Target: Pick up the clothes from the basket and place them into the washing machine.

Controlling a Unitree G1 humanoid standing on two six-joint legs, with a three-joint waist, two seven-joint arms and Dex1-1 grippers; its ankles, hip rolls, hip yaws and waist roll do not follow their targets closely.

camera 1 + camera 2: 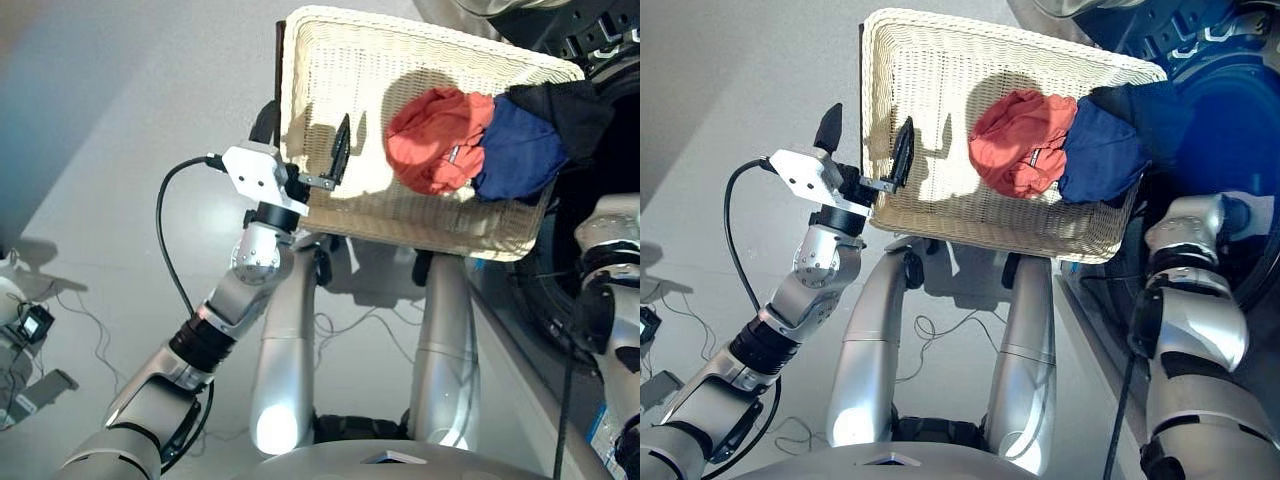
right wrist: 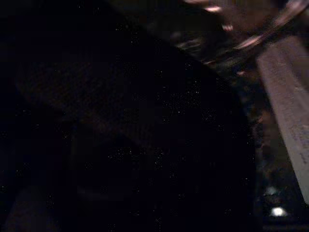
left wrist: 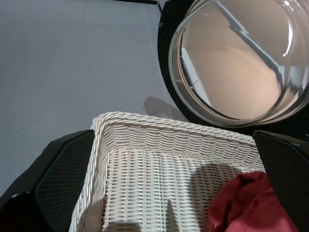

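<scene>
Three garments sit bunched at the basket's (image 1: 330, 60) right end. Nearest us, our left gripper (image 1: 865, 150) straddles the basket's left rim, spread wide, one finger inside, one outside, holding nothing. Further along lie the coral red garment (image 1: 435, 140), then the navy blue one (image 1: 518, 152), with the black one (image 1: 560, 110) draping over the right rim toward the washing machine (image 1: 1210, 110). Can't tell what our right gripper's doing, its camera is dark. Our guess: that black piece could slide off onto the floor.
</scene>
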